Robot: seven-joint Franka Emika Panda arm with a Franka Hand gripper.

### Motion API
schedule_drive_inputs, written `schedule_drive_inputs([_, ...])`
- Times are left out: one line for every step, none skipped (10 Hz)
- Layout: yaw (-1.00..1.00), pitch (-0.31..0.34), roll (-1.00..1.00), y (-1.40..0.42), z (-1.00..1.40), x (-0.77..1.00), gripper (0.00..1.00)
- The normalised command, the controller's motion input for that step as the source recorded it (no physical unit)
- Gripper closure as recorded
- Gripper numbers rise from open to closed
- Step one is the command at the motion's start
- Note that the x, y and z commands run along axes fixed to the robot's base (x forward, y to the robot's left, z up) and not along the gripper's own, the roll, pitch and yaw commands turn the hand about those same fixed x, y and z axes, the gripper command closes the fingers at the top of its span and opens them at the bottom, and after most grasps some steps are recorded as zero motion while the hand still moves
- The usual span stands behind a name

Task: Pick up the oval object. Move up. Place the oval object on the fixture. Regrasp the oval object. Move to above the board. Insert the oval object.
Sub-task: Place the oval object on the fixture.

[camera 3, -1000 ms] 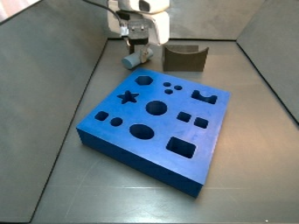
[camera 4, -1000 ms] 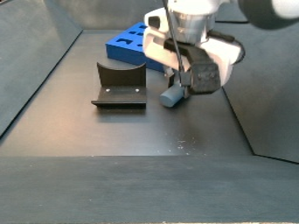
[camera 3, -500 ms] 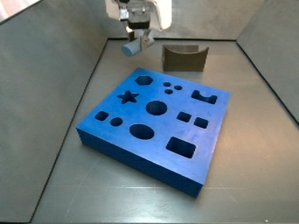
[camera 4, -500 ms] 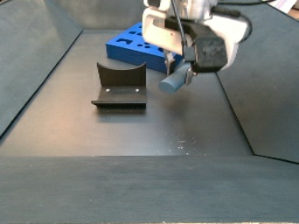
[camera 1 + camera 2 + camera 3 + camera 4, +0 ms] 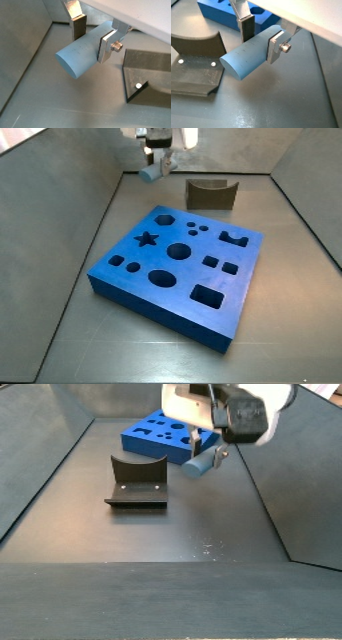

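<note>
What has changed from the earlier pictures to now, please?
The gripper has risen, lifting the oval object higher above the floor; its fingers stay clamped on it. The fixture and the board have not moved.

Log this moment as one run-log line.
phase: move up | pincer: shut on oval object, lifted off floor | fixture: empty, beside and below | board: no peg inserted

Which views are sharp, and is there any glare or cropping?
In both wrist views the peg is crisp in the claw; a pale patch of glare lies on the floor. In both side views the claw is soft and cut off by the frame edge.
</note>
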Motion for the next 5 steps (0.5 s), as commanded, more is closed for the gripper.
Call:
schedule_drive_inputs([0.01, 0.042, -0.10, -0.01, 1.00, -0.02, 1.00])
schedule_drive_inputs([0.00, 0.043, -0.12, -0.01, 1.00, -0.02, 1.00])
schedule_drive_inputs([-0.01, 0.042, -0.13, -0.01, 1.00, -0.02, 1.00])
schedule_drive_inputs([-0.02, 0.043, -0.16, 0.00, 1.00, -0.03, 1.00])
schedule_drive_inputs([-0.02, 0.040, -0.17, 0.00, 0.96, -0.03, 1.00])
